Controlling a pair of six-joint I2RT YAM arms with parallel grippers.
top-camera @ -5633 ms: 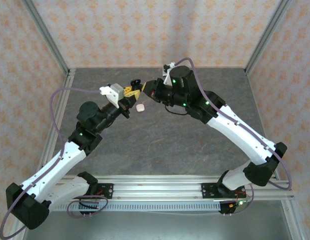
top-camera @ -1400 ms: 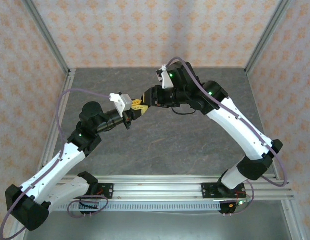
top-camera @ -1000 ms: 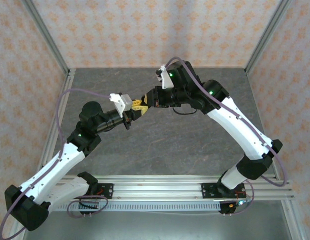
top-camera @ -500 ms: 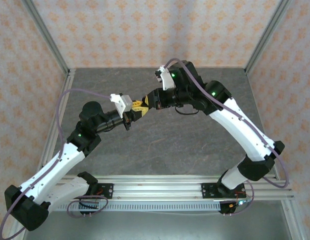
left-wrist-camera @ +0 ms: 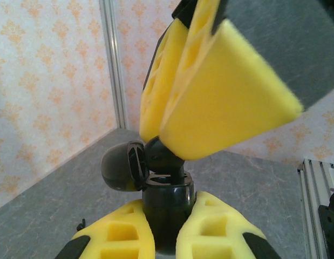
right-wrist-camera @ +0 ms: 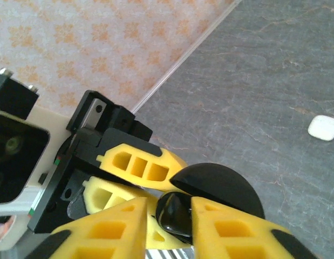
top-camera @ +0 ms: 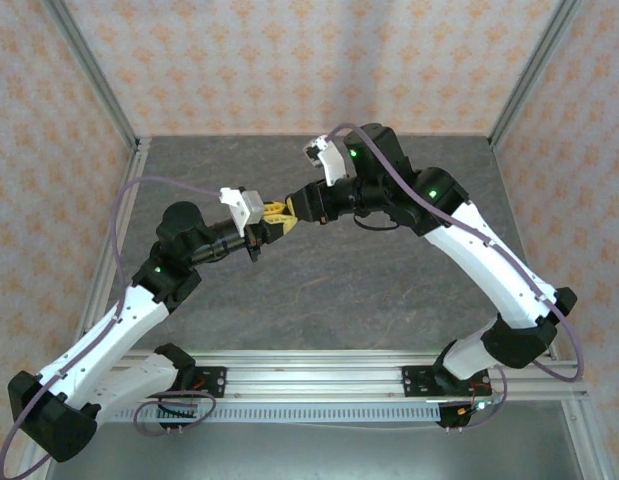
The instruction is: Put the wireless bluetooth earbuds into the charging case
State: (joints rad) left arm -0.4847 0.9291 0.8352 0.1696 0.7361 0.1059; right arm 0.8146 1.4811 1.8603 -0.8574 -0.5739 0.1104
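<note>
Facing tip-to-tip mid-air, left pincer [left-wrist-camera: 168, 210] clamps a black glossy piece [left-wrist-camera: 165, 186]; right pincer [right-wrist-camera: 169, 208] straddles it, grip unclear

We see the tabletop [top-camera: 319, 290] in mottled grey, veined like stone; the walls [top-camera: 289, 60] pale peach with a repeating orange floral motif; the left hand [left-wrist-camera: 167, 229] and right hand [right-wrist-camera: 169, 208] yellow-fingered around a glossy black piece [left-wrist-camera: 123, 167]; the charging case [right-wrist-camera: 323, 128] glossy black.

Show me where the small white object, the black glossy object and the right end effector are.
small white object [right-wrist-camera: 323, 128]: right wrist view, middle of its top face.
black glossy object [left-wrist-camera: 167, 213]: left wrist view, its rounded body.
right end effector [right-wrist-camera: 169, 209]: right wrist view, midway between its fingertips.
</note>
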